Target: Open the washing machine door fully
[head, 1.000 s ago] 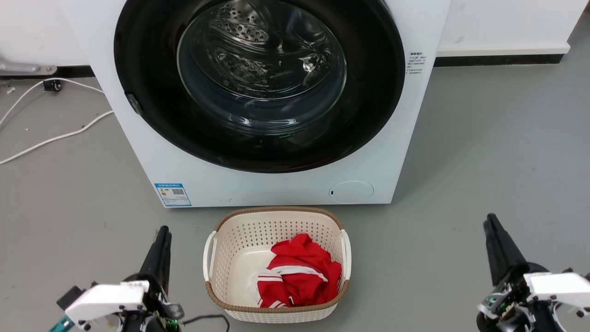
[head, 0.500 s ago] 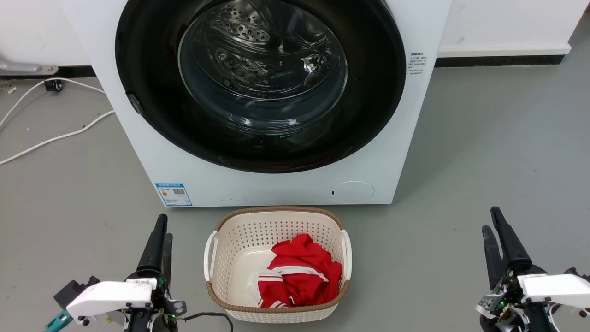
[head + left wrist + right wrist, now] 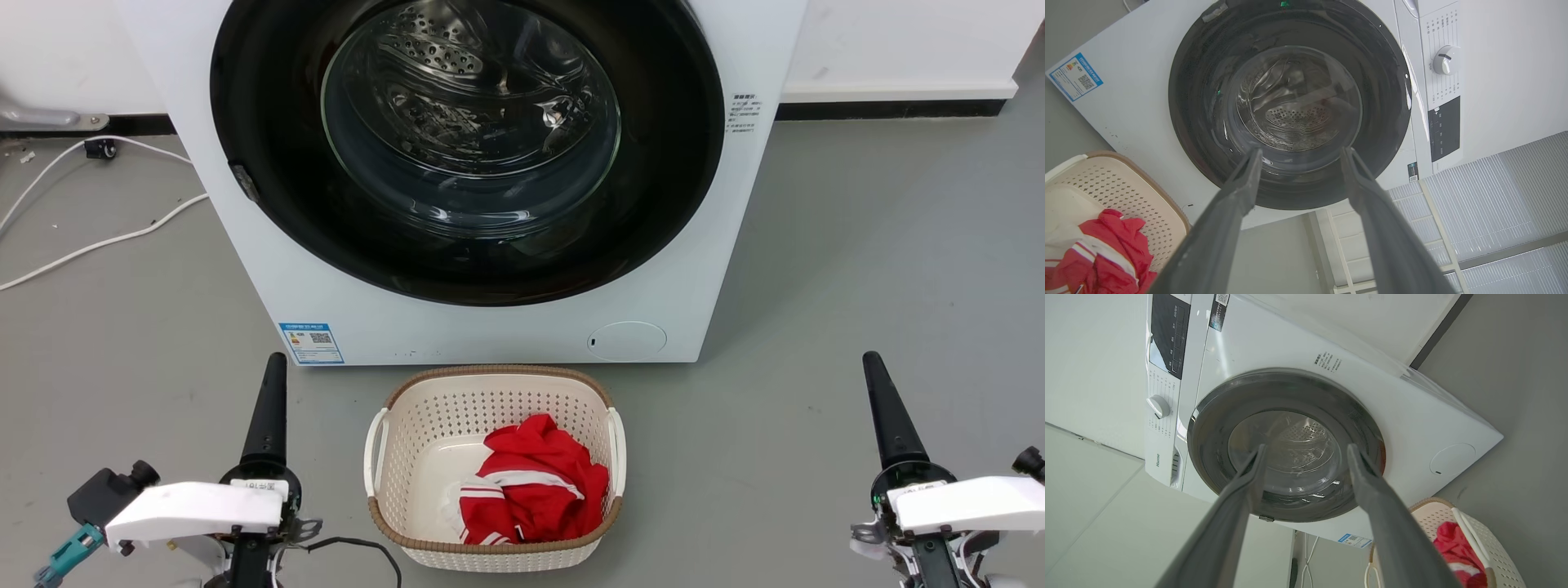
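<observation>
The white washing machine stands straight ahead. Its door, a black disc with a clear glass bowl, lies flat against the machine's front. A small grey tab sits on the door's left rim. My left gripper is low on the left and my right gripper low on the right, both short of the machine and pointing at it. In the left wrist view the left gripper is open and empty, with the door beyond it. In the right wrist view the right gripper is open and empty before the door.
A cream perforated basket holding a red and white garment sits on the grey floor between my arms, just before the machine. White cables trail on the floor at the left. A dial and dark panel are on the machine's top strip.
Both grippers have risen a little and rolled, so each pair of fingers lines up as one in the head view. The door has not moved.
</observation>
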Robot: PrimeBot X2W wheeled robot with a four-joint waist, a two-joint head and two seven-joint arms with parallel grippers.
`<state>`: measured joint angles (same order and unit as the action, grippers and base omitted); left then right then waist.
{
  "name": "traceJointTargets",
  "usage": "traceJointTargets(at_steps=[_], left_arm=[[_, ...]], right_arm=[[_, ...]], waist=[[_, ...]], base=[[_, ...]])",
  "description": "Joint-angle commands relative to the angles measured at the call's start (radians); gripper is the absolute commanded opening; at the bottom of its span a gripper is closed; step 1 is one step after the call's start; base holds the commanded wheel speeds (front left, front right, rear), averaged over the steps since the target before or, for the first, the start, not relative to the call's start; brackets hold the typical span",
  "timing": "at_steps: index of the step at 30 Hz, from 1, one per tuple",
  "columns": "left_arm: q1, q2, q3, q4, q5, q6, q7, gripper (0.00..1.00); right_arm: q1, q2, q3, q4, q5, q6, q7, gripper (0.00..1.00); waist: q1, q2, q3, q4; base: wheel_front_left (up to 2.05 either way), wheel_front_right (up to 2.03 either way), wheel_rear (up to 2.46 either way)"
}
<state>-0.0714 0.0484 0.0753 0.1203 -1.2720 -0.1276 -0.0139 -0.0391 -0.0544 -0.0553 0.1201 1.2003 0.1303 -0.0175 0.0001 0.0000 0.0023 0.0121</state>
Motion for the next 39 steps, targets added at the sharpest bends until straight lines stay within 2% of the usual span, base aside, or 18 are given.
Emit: traceJointTargets(at_steps=[1,23,39], left_arm=[[-0.011,0.003,0.001,-0.029,0.034,-0.002,-0.012,1.00],[0.005,0.004,-0.030,-0.079,0.451,-0.002,-0.088,1.00],[0.012,0.015,-0.051,-0.072,0.688,-0.003,-0.133,1.00]], right_arm=[[-0.008,-0.002,0.003,-0.029,-0.044,0.000,-0.012,1.00],[0.017,0.000,0.035,-0.069,-0.507,0.000,-0.069,1.00],[0.034,0.002,0.031,-0.101,-0.732,0.000,-0.050,1.00]], waist=[[0.0000,0.0000,0.000,0.000],[-0.0001,0.0000,0.000,0.006],[-0.0001,0.0000,0.000,0.008]], base=[[0.00,0.00,0.00],[0.00,0.00,0.00],[0.00,0.00,0.00]])
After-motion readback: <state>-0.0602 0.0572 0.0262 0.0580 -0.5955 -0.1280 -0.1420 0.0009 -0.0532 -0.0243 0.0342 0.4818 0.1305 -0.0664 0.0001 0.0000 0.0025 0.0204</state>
